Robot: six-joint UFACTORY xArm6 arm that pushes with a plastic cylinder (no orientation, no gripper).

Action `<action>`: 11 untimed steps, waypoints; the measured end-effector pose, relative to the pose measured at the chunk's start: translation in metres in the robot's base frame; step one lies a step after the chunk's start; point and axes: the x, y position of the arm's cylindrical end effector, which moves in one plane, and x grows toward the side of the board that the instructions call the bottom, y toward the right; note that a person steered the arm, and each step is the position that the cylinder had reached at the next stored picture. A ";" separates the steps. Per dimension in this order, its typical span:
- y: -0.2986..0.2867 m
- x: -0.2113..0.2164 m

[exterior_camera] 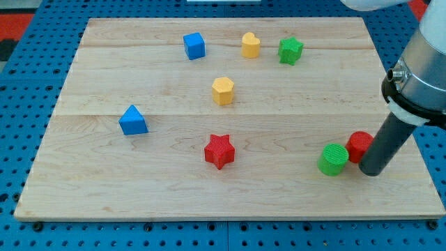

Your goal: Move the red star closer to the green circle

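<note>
The red star (219, 150) lies on the wooden board (104, 188), below its middle. The green circle (334, 159) stands at the view's lower right, well to the right of the star. A red round block (359, 146) touches the green circle's upper right side. My tip (373, 171) rests on the board just right of the green circle and against the red round block, far from the red star.
A blue cube (194, 46), a yellow heart-like block (251, 44) and a green star (290, 50) sit along the view's top. A yellow hexagon (223, 90) is at the middle. A blue triangle (132, 120) is at the left.
</note>
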 end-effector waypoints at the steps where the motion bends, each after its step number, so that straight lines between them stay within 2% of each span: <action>1: 0.000 0.000; 3: -0.003 0.067; 5: -0.169 0.053; 6: -0.246 0.021; 7: -0.219 -0.022; 8: -0.200 -0.025; 9: -0.275 -0.033; 10: -0.234 -0.068; 11: -0.168 -0.075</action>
